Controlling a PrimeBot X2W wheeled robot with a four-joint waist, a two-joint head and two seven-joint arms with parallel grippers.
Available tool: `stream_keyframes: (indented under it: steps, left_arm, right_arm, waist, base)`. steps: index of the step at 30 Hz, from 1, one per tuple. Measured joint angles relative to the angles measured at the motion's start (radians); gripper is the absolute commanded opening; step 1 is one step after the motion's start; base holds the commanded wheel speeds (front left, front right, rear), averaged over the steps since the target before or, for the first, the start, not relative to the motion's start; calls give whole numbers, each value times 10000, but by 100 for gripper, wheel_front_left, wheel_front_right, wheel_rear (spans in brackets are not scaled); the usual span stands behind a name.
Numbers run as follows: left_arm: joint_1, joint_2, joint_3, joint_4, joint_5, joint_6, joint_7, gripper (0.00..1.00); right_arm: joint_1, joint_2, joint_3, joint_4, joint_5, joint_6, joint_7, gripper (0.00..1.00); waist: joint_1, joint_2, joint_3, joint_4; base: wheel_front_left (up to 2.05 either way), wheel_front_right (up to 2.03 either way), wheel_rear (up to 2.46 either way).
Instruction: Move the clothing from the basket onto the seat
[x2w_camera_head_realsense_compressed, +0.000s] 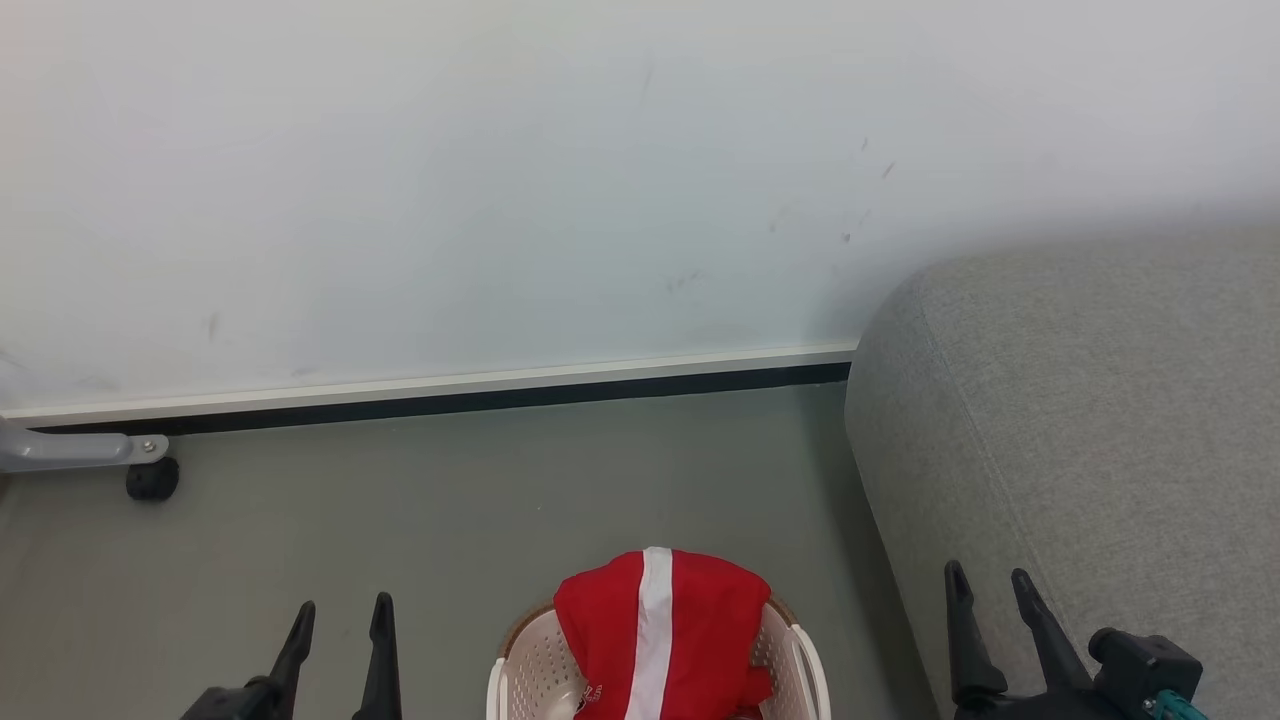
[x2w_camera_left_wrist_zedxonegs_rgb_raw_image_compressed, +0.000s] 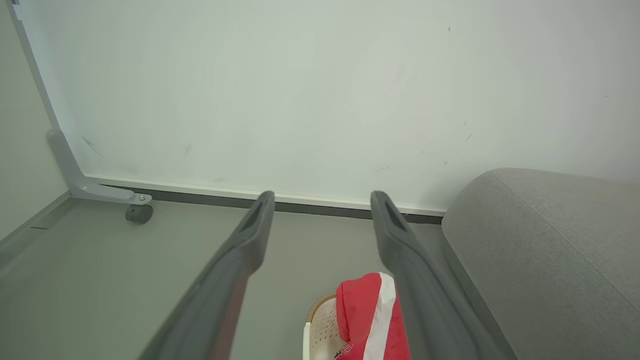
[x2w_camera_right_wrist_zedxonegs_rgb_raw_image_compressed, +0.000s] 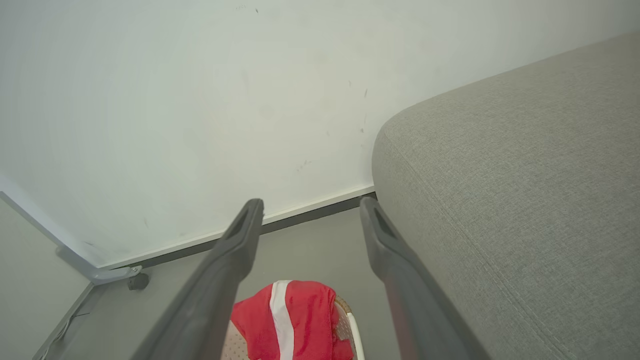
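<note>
Grey floor (x2w_camera_head_realsense_compressed: 400, 520): one basket (x2w_camera_head_realsense_compressed: 525, 670) of red clothing (x2w_camera_head_realsense_compressed: 690, 630), one seat (x2w_camera_head_realsense_compressed: 1100, 400), left tool (x2w_camera_head_realsense_compressed: 343, 602) and right tool (x2w_camera_head_realsense_compressed: 988, 572) wide open, empty.

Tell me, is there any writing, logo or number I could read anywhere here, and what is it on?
Nothing here reads clearly.
On the red clothing in the basket: a small print at its lower edge, too small and cut off to read.
On the wall and the grey seat: no lettering that I can make out.
</note>
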Motion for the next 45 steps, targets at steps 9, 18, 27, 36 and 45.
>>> stream_keyframes:
  steps: [9,18,27,36,45]
  left_arm:
    - [124,73,-121,-46,1007,102,-293,100]
    - [257,65,-201,-63,1925,192,-573,100]
    - [404,29,-194,61,2159,173,-656,100]
    - [405,-4,-128,196,2157,151,-656,100]
    - [405,-40,-82,240,2157,65,-656,100]
  right_arm:
    - [151,-81,316,-54,-1062,-184,-311,100]
    - [175,-127,635,-98,-2054,-364,-587,100]
    - [198,-174,742,-107,-2470,-441,-675,100]
    - [198,-174,732,-81,-2470,-439,-675,100]
    - [198,-173,731,-77,-2470,-439,-675,100]
  waist:
    - [0,0,-42,-10]
    - [0,0,-83,-36]
    - [0,0,-87,-47]
    - [0,0,-71,-47]
    - [0,0,-44,-47]
  base:
    - [0,0,0]
    - [0,0,0]
    - [0,0,0]
    - [0,0,0]
    - [0,0,0]
